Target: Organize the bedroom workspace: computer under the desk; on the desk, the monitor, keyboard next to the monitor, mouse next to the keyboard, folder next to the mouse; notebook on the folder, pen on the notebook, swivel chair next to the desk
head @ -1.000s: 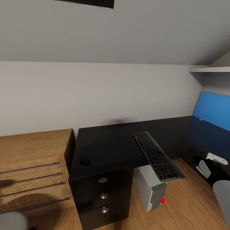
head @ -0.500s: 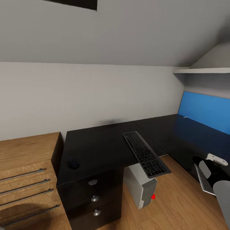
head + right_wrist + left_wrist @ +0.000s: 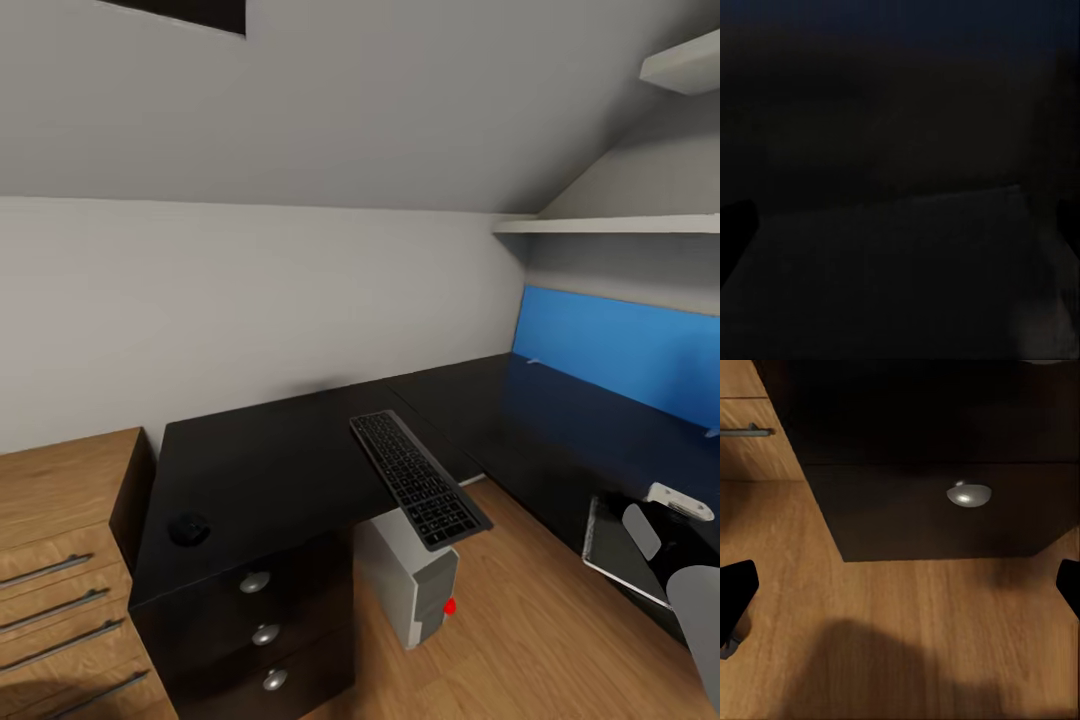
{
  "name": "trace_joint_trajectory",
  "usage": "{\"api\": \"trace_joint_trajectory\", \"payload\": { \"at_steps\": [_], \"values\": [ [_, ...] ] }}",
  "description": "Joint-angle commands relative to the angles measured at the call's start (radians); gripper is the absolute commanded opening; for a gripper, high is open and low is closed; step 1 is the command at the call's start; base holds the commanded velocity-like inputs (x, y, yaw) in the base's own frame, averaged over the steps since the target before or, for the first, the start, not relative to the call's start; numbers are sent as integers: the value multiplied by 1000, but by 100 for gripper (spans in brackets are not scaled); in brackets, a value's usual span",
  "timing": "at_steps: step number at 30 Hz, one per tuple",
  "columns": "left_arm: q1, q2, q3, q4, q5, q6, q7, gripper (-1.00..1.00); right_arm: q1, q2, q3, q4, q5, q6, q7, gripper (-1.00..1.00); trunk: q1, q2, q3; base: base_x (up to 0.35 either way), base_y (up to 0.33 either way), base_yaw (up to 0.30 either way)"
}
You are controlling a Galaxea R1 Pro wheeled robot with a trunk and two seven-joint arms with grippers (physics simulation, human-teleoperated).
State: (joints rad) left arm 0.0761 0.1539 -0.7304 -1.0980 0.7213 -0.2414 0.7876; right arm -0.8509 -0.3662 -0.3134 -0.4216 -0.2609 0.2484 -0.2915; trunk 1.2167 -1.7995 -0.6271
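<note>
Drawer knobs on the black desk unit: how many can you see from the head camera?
3. The silver knobs sit in a column on the drawer unit's front under the desk: top, middle, bottom. Any lower ones would be out of frame.

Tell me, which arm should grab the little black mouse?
Left, probably. The mouse lies at the desk's left end above the drawers, which the left wrist view faces; the right arm hangs far right.

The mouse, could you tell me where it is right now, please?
In the head view, the mouse sits on the desk near its left front corner, above the drawers, left of the keyboard.
</note>
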Motion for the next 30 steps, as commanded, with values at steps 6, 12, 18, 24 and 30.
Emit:
{"api": "trace_joint_trajectory", "payload": {
  "at_steps": [6,12,18,24,30],
  "values": [
    [-1,1,-3,-2,9,-7,2,100,0,1,0,-2,-10,4,-5,100,0,0,3,0,0,-239],
    [-1,1,-3,-2,9,-7,2,100,0,1,0,-1,-10,5,-5,100,0,0,6,0,0,-164],
    [-1,1,-2,-2,9,-6,2,100,0,1,0,0,-10,5,-5,100,0,0,6,0,0,-38],
    [-1,1,-1,-1,9,-6,2,100,0,2,0,-1,-10,5,-5,100,0,0,6,0,0,-5],
    [-1,1,-1,0,9,-6,2,100,0,3,0,-2,-11,4,-4,100,0,0,6,0,0,0]
  ]
}}
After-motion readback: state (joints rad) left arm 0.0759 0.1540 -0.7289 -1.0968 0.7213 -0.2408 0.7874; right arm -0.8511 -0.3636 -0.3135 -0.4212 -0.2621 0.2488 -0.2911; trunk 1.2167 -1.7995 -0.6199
